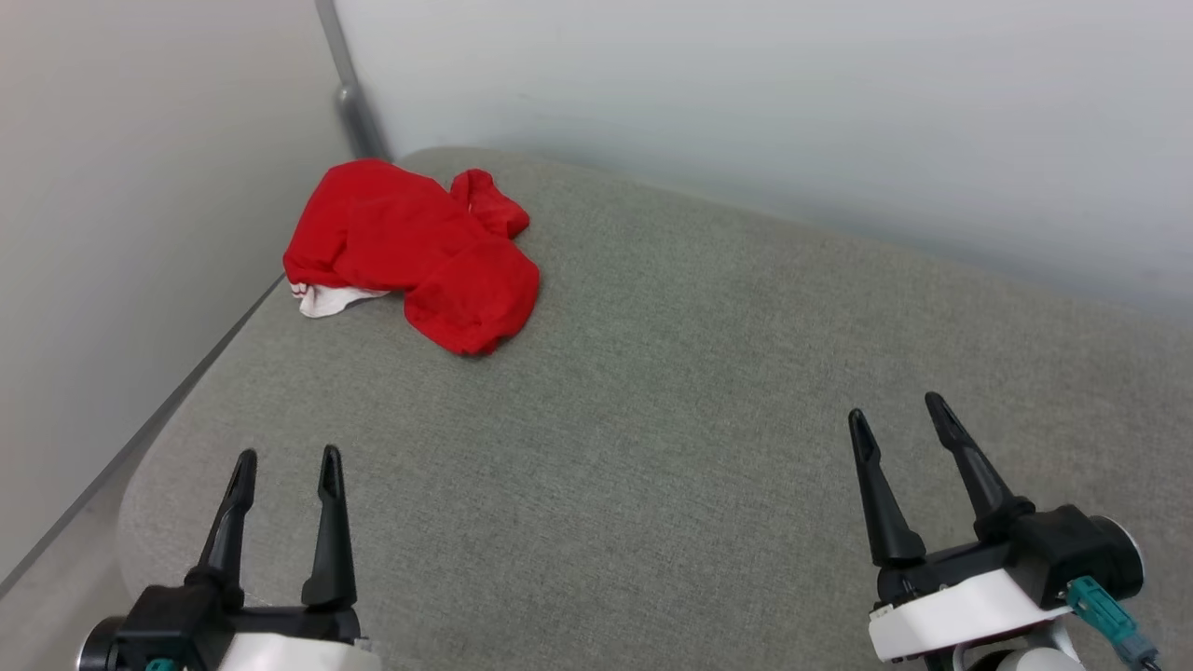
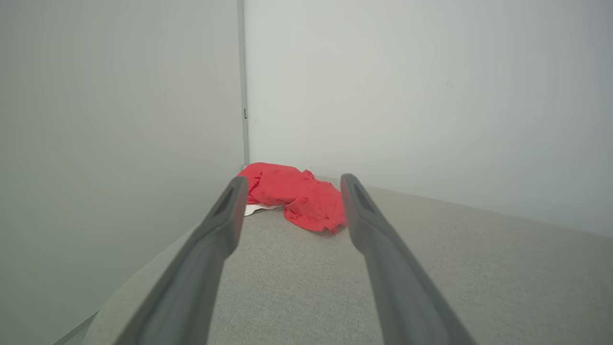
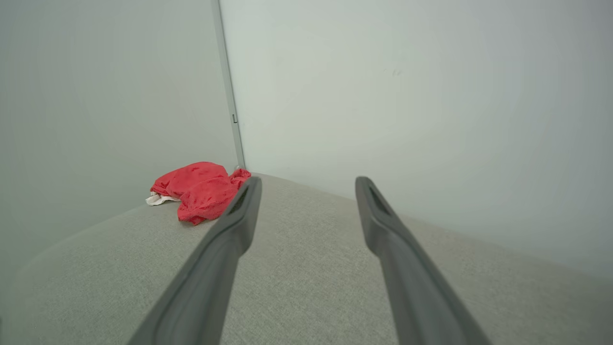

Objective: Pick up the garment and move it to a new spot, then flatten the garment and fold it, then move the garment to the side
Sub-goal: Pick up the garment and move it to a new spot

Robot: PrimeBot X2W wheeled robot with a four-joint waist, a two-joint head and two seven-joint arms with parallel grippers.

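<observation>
The garment [image 1: 410, 252] lies crumpled in a red heap at the far left corner of the grey cushioned surface, with a bit of white sleeve poking out at its left edge. Its print is hidden in the folds. My left gripper [image 1: 287, 464] hovers open near the front left, well short of the heap. My right gripper [image 1: 899, 417] stands open at the front right, far from it. The left wrist view has the garment [image 2: 297, 194] straight ahead between the fingers. In the right wrist view the garment [image 3: 196, 189] sits off to the left.
The grey fabric surface [image 1: 708, 391] stretches wide between the garment and my grippers. Pale walls [image 1: 140, 186] close it in on the left and at the back, meeting at a corner post [image 1: 352, 93] just behind the garment.
</observation>
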